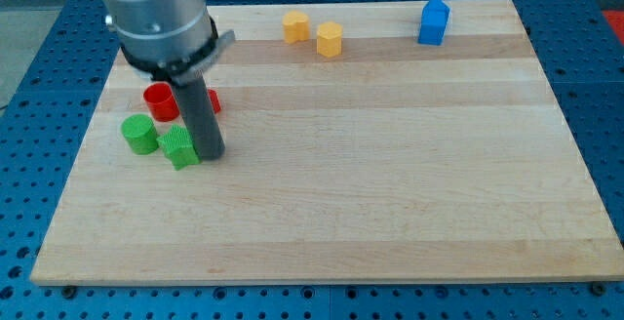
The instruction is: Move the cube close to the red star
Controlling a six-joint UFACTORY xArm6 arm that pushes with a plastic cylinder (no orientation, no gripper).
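Note:
A blue cube-like block (434, 21) stands near the view's top right of the wooden board (390, 183). A red block (213, 101), mostly hidden behind my rod, lies at the view's left; its shape cannot be made out. My tip (211, 154) rests on the board just below that red block. It touches the right side of a green star (179, 149). The blue block is far from my tip, up and to the view's right.
A red cylinder (159, 100) and a green cylinder (139, 135) lie left of my rod. Two yellow blocks (295, 26) (330, 39) sit near the view's top middle. A blue perforated table surrounds the board.

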